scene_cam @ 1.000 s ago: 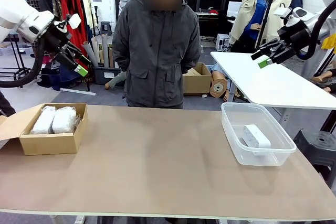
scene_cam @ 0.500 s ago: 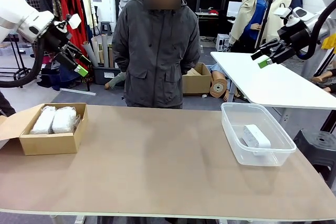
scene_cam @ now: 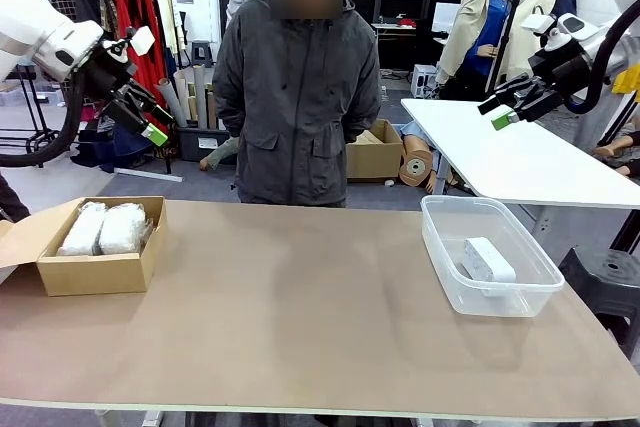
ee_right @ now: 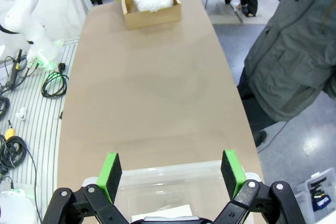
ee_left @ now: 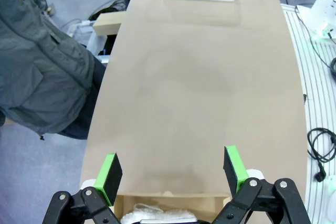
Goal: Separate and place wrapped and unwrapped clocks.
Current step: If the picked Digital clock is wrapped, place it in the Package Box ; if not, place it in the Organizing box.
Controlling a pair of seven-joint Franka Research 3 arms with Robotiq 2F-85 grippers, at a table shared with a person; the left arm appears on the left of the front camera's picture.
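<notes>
Nothing's changed over the last sec afaict: both arms stay parked up high and every item sits where it was. So sorting looks done, or at least paused w/ nothing left loose.

Left pincer point(scene_cam: 150, 119) hangs above the box point(scene_cam: 95, 272), jaws spread wide, nothing in them. In the left wrist view the green pads point(ee_left: 111, 171) stand well apart w/ bare tabletop point(ee_left: 205, 93) between. Right pincer point(scene_cam: 512, 104) same deal: released, empty, up over the tub point(scene_cam: 489, 289).

Where stuff is: the two wrapped clocks point(scene_cam: 102, 228) lie side by side in the box at the left end, touching each other. The bare clock point(scene_cam: 487, 259) lies flat on the tub's floor at the right end. Wrapped and unwrapped are well apart, each in its own container, which is prob what the task wants.

Room to move: whole middle of the tabletop is bare, tons of space btw box and tub. Box sits near the left edge w/ a flap point(scene_cam: 18, 242) hanging open on its far left side, could snag a low pass. Tub sits close to the right and far edges, so a nudge outward is the risk there imo. Person point(scene_cam: 295, 97) stands right at the far edge, mid-table, hands behind back, so a long reach across the middle gets close to them.
</notes>
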